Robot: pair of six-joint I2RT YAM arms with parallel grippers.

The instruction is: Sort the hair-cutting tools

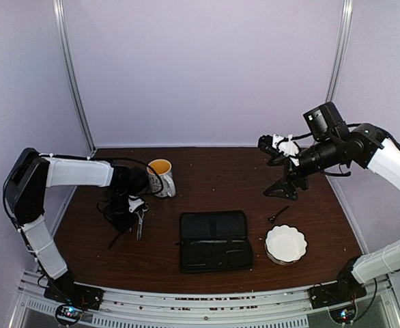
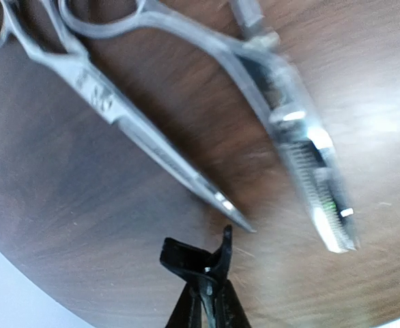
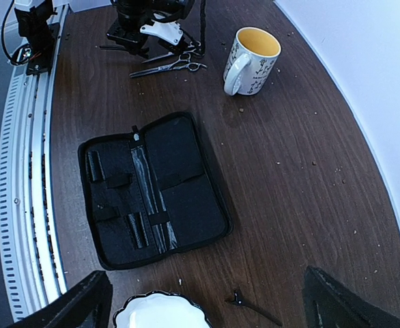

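Observation:
Two silver scissors (image 2: 138, 130) lie side by side on the table by my left gripper; one has a toothed blade (image 2: 302, 164). They also show in the top view (image 1: 140, 220) and the right wrist view (image 3: 169, 67). My left gripper (image 2: 210, 304) is shut on a thin black clip (image 2: 207, 263) and holds it just off the scissor tips; in the top view the gripper (image 1: 121, 227) is left of the scissors. A second black clip (image 1: 278, 215) lies on the table by the white bowl (image 3: 254, 309). My right gripper (image 3: 210, 301) is wide open and empty, raised at the back right (image 1: 282, 188).
An open black zip case (image 1: 215, 240) lies at centre front (image 3: 152, 188). A white scalloped bowl (image 1: 286, 244) sits to its right (image 3: 160, 313). A white patterned mug (image 1: 162, 178) with a yellow inside stands behind the scissors (image 3: 253, 51). Walls close the back and sides.

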